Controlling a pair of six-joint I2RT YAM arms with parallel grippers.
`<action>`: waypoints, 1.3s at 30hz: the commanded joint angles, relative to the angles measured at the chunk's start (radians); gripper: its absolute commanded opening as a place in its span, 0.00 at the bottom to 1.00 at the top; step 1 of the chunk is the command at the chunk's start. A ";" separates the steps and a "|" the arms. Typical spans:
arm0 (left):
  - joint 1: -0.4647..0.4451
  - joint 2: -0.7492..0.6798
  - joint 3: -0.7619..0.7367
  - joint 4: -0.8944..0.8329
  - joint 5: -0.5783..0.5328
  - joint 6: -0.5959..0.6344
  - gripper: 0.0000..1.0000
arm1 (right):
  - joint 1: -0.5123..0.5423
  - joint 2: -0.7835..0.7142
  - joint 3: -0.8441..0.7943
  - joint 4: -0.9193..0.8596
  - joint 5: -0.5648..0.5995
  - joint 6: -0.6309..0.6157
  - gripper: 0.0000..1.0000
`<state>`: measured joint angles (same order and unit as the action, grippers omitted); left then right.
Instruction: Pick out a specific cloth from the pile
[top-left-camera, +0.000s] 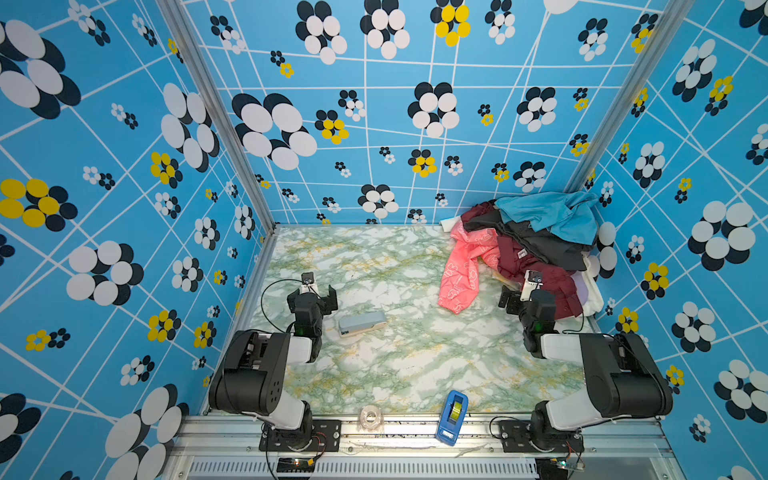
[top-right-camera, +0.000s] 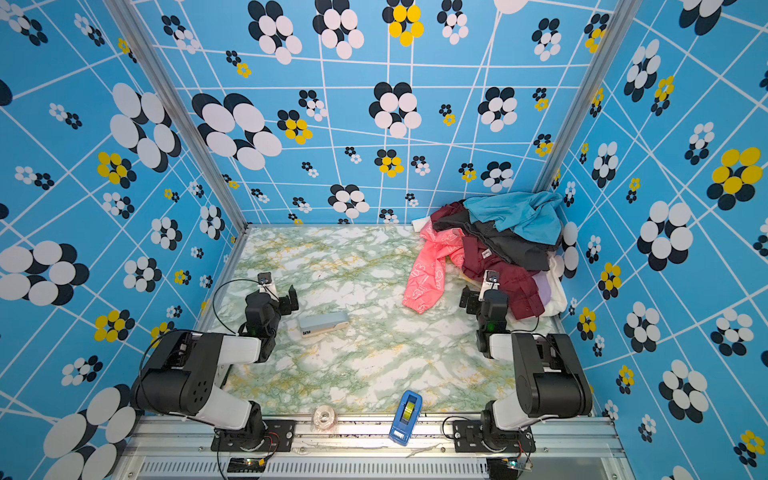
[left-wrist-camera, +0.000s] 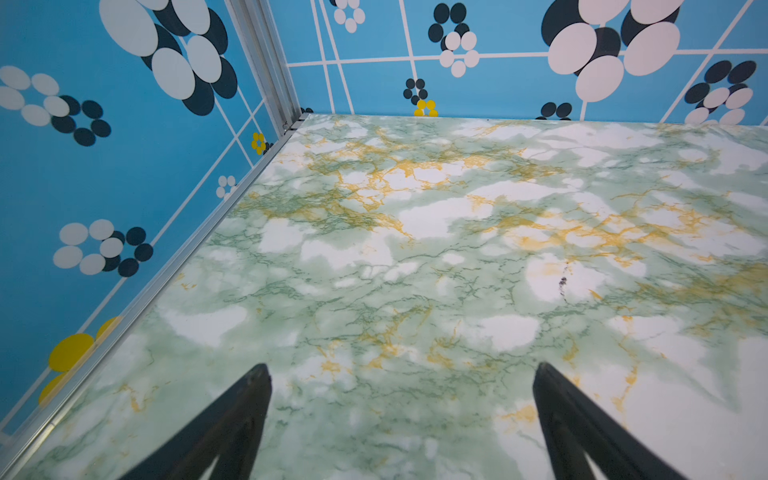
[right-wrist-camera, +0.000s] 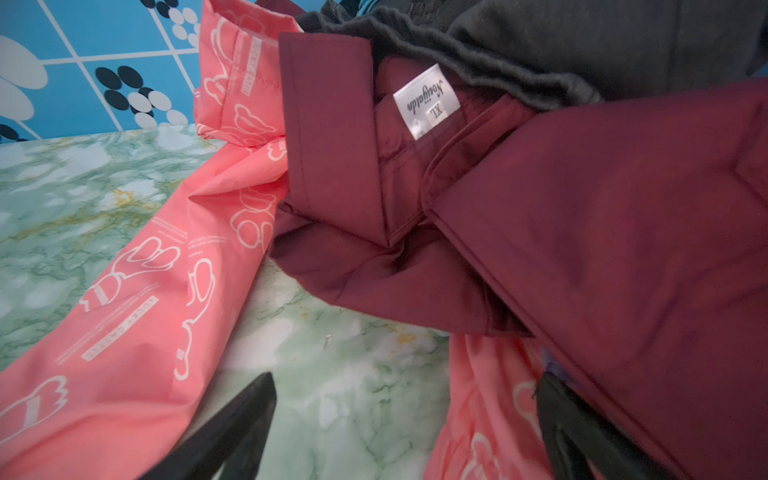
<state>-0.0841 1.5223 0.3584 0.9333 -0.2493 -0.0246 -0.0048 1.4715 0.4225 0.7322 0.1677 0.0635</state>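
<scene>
Jaws of my right end effector (right-wrist-camera: 407, 380) stand wide apart and grip nothing. One finger sits over bare counter (right-wrist-camera: 332, 415), the other at the edge of the maroon garment (right-wrist-camera: 582, 228). Just beyond lies the cloth (top-left-camera: 461, 266), coral-pink with white outline prints. It sits on the left edge of the pile (top-left-camera: 540, 245) in the far right corner, one sleeve trailing nearward onto the marble, its upper part tucked under the maroon. My left end effector (left-wrist-camera: 401, 370) is spread equally wide, empty, over bare counter on the left, well apart from the pile.
</scene>
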 joint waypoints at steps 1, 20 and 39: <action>-0.032 -0.084 0.019 -0.087 -0.117 0.026 0.99 | 0.010 -0.117 0.095 -0.245 0.040 0.012 0.99; -0.191 -0.307 0.510 -1.159 -0.136 -0.148 0.99 | 0.112 -0.155 0.701 -1.149 -0.012 0.156 0.88; -0.341 -0.193 0.641 -1.276 -0.057 -0.275 0.99 | 0.207 0.513 1.458 -1.500 -0.014 0.277 0.61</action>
<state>-0.4099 1.3132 0.9627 -0.3157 -0.3210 -0.2745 0.2016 1.9167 1.7851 -0.6537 0.1452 0.2977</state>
